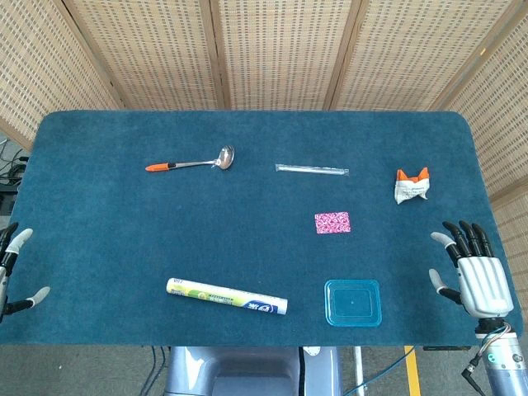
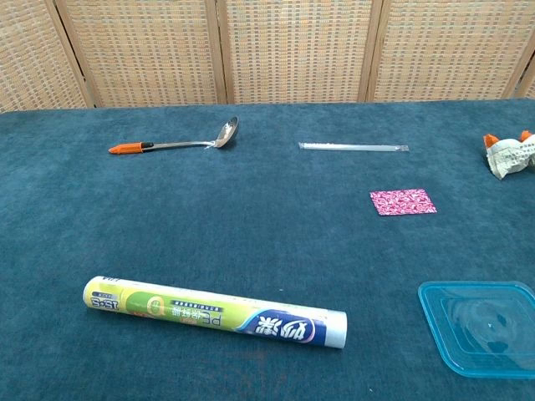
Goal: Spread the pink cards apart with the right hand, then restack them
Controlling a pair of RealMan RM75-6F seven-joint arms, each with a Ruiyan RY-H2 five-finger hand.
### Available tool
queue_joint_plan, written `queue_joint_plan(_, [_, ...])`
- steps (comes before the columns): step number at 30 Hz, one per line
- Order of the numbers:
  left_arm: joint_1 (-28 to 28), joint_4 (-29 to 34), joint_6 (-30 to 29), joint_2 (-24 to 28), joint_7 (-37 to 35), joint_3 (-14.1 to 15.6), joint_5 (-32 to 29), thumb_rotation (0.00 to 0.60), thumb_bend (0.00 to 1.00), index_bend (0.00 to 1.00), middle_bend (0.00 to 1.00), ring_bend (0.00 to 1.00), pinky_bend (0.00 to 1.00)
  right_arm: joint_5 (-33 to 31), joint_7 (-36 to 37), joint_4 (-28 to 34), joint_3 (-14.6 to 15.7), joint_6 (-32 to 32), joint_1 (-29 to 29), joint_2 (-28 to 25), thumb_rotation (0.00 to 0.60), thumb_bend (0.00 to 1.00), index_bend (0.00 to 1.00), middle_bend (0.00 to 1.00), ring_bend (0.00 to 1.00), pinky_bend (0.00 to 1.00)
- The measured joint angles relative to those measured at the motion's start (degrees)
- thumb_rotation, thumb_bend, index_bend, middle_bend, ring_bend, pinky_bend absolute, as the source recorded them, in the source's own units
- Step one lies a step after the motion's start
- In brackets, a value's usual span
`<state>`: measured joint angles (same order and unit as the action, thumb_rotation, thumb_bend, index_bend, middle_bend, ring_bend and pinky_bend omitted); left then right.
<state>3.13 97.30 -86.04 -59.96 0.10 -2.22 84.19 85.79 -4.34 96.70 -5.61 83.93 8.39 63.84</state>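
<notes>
"PE" on the roll point(image 2: 214, 313)

The left hand point(image 1: 15, 272) is cut by the head view's left edge off the table's point(image 1: 99, 247) near-left corner, so only a few fingertips show, and the chest view shows neither hand. In the chest view the blue lid point(image 2: 481, 327) runs off the picture's right edge, and the crumpled wrapper point(image 2: 512, 155) is clipped at the right edge. The pattern on the pink cards point(image 1: 332, 223) is too small to read, and how many cards lie in the stack cannot be told.
</notes>
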Motion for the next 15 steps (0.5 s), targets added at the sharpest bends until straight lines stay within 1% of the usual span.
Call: queue_joint_plan(15, [-0.3,0.5,-0.7,0.3,0.1,-0.1,0.5,0.6,0.14,0.08,0.0,0.0,0.0,0.5,0.7,0.0,0.1,0.6,-0.4,-0.4,0.6,0.4,0.22,0.13,0.0,0.0])
